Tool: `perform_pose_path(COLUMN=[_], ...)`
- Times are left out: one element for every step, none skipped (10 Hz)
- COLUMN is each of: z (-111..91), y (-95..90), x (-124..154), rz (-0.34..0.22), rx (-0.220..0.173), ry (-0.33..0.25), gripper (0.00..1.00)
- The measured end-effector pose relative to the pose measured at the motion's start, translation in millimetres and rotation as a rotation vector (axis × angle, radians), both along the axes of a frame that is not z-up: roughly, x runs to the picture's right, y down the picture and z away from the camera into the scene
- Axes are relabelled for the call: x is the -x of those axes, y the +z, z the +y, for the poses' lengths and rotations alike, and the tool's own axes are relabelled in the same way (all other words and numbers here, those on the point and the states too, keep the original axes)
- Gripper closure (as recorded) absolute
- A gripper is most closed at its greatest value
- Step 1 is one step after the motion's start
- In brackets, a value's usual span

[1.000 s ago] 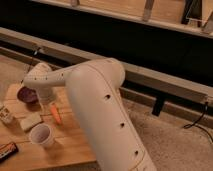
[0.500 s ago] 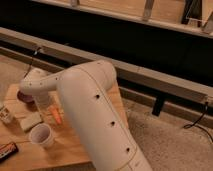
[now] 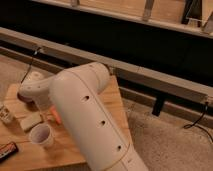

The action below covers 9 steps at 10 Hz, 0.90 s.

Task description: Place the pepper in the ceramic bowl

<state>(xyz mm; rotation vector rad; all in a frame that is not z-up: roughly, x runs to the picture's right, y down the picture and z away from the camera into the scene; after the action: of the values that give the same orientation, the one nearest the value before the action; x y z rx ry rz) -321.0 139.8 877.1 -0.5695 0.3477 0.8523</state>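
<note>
The pepper (image 3: pixel 54 116) lies on the wooden table (image 3: pixel 65 150) as a small orange-red sliver, partly hidden by my big white arm (image 3: pixel 85 115). Only a dark maroon edge of the ceramic bowl (image 3: pixel 21 97) shows at the table's far left. The arm's rounded wrist (image 3: pixel 34 86) sits over that bowl. My gripper hangs somewhere beneath the wrist, by the bowl and left of the pepper, hidden from this camera view.
A white cup (image 3: pixel 41 135) stands near the front of the table, with a pale beige block (image 3: pixel 31 121) just behind it. A small dark packet (image 3: pixel 7 149) and a pale object (image 3: pixel 5 114) lie at the left edge. Gravel floor and a dark rail lie beyond.
The arm has come down a little, covering more of the bowl and part of the pepper. The table objects have not moved.
</note>
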Motion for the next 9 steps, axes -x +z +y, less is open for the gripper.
perform_pose_path(z=[-1, -2, -5, -10, -15, -19, -28, -38, -54], y=[5.1, 5.9, 6.3, 3.6, 0.2, -2.3, -8.7, -14.5, -26.0], x=[2, 3, 5, 11, 13, 14, 14, 14, 16], rz=[0.009, 0.010, 0.005, -0.011, -0.020, -0.025, -0.023, -0.023, -0.030], rx=[-0.010, -0.013, -0.015, -0.020, -0.022, -0.026, -0.035, -0.050, -0.075], ry=[0.006, 0.012, 0.023, 0.042, 0.051, 0.055, 0.057, 0.060, 0.065], gripper=[0.55, 0.63, 0.73, 0.86, 0.95, 0.99, 1.00, 1.00, 1.00])
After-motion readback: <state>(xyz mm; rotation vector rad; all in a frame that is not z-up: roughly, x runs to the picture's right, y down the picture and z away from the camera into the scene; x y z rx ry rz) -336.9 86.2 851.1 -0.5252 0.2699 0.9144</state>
